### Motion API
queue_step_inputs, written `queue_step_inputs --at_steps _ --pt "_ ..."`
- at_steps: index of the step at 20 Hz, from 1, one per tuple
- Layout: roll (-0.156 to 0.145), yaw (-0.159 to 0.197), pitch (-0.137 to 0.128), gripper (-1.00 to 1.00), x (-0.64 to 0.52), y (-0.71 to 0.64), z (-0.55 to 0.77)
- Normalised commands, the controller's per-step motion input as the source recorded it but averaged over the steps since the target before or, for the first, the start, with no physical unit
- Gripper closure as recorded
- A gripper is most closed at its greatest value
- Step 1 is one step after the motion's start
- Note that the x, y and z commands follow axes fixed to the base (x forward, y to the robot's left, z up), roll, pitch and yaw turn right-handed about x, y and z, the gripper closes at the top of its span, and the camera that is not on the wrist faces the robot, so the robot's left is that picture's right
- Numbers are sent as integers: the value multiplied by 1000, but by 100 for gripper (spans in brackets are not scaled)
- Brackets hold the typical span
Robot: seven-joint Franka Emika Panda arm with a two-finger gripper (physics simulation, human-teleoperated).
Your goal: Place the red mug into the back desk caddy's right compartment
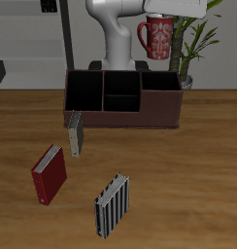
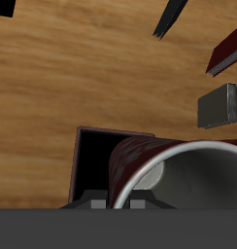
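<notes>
The red mug [image 1: 158,39] with a pale pattern hangs in the air, held at its rim by my gripper [image 1: 160,21], which is shut on it. It is above the far edge of the back desk caddy [image 1: 120,119], over the end bin that is the right compartment [image 1: 162,98]. The caddy is a long, dark maroon box with a black inside. In the wrist view the mug's white inside [image 2: 203,180] fills the lower right of the frame close to the gripper [image 2: 116,205]. A black-floored caddy compartment [image 2: 94,170] lies below it. The fingertips are in view on either side of the mug's wall.
A small grey book [image 1: 77,135] stands just in front of the caddy's front wall. A red book [image 1: 50,175] and a black-and-white striped book [image 1: 112,206] lie nearer the table's front edge. A potted plant [image 1: 193,44] stands behind the caddy's end, beside the robot's base.
</notes>
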Motion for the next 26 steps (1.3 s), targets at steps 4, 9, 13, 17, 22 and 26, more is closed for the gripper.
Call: queue_step_inputs --at_steps 4,9,13,17,22,26 --pt "21 28 5 100 -272 135 -107" --pt "26 3 26 100 -114 104 -147" --pt "26 32 26 100 65 208 -232" --pt "14 -1 -3 100 32 115 -96" --pt "-11 -8 4 100 80 16 -74" --pt "-20 -4 26 100 146 -85 -226"
